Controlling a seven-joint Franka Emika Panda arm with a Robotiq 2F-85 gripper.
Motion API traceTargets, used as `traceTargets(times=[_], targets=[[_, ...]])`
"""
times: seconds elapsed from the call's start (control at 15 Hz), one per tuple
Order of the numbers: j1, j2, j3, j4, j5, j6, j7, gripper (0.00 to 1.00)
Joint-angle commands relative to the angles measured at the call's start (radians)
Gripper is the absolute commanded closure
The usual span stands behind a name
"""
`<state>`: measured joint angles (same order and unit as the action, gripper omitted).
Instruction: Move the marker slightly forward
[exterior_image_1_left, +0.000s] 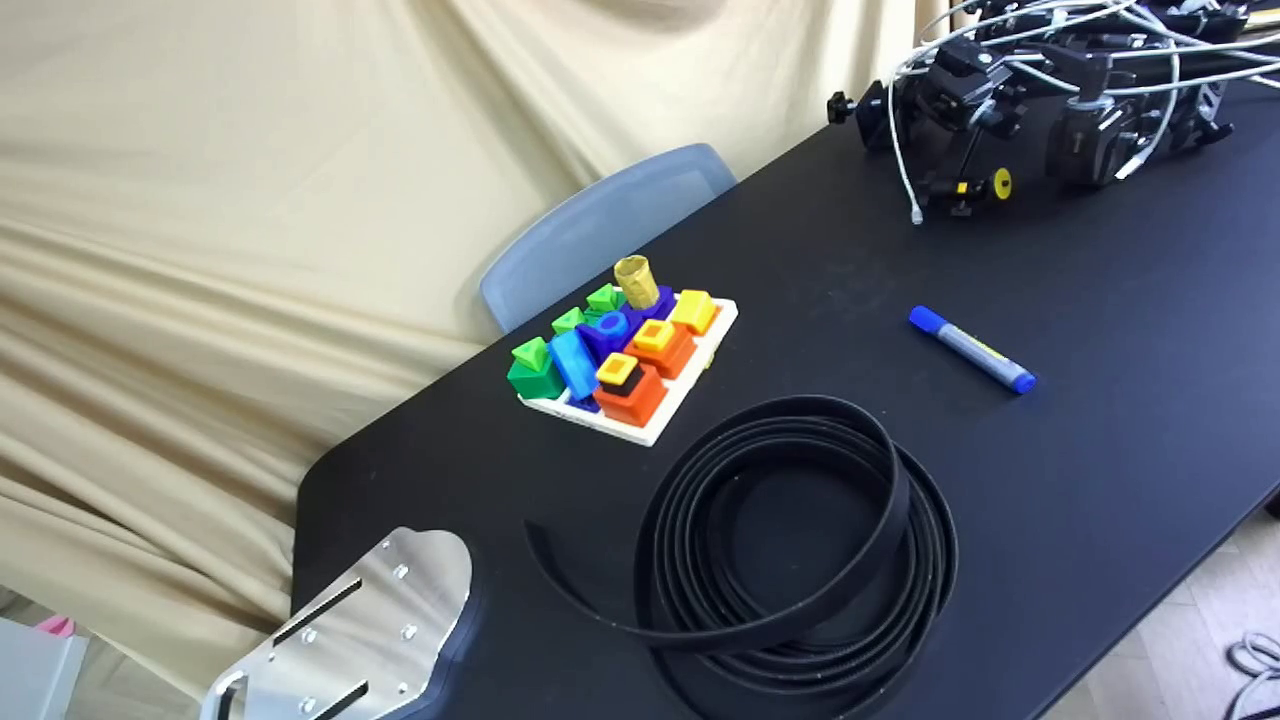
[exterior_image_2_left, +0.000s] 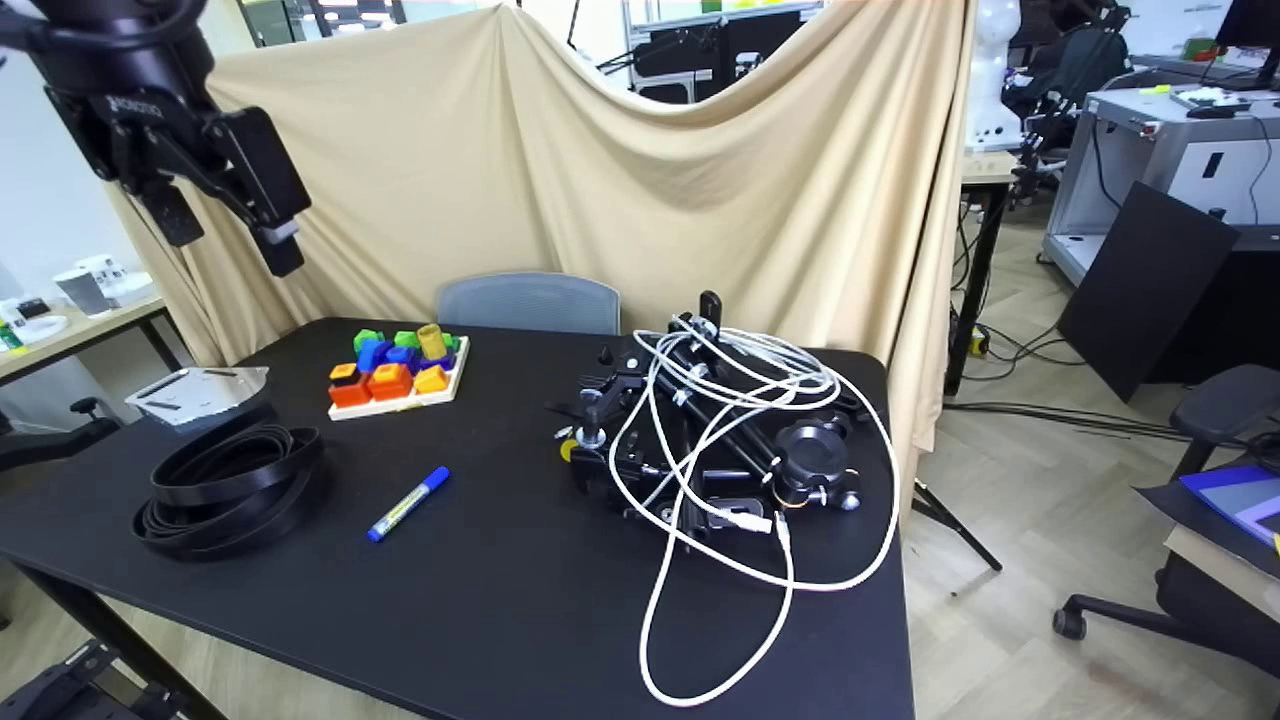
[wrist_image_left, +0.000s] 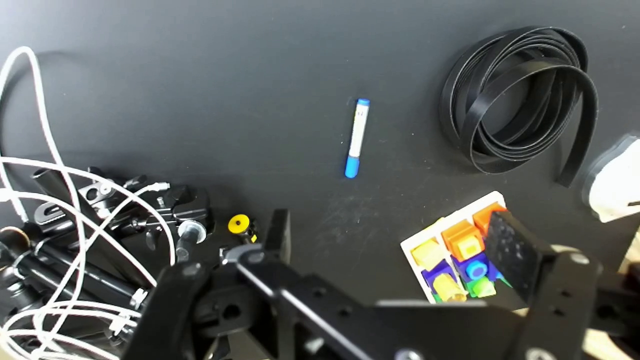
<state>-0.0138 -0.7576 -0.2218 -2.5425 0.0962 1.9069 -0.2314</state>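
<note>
Blue-capped marker (exterior_image_2_left: 409, 504) was just lying on the table (exterior_image_2_left: 540, 620) between the coiled black strap (exterior_image_2_left: 235, 492) and the cable-draped gear (exterior_image_2_left: 722, 428), and my gripper (exterior_image_2_left: 232, 238) hung up high, wide and empty, so I figured I'd line up square across the marker's middle, then drop slow and pinch lightly.

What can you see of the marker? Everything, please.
The marker looks plastic: pale barrel with yellow printing, blue end plug, longer blue cap fitted on. It lies flat on the black table, between the coiled strap and the cable-draped hardware, touching only the table. In the wrist view its cap points toward the bottom edge.
</note>
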Motion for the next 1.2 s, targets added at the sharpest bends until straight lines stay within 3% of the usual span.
traceTargets(times=[0.0,0.8,1.13], targets=[[-0.004,0.055,0.067,-0.059,-0.002,0.114,0.029,0.0],[0.027,0.385,0.272,-0.205,-0.026,0.682,0.225,0.0],[0.036,0.407,0.258,-0.2,-0.028,0.677,0.203,0.0]])
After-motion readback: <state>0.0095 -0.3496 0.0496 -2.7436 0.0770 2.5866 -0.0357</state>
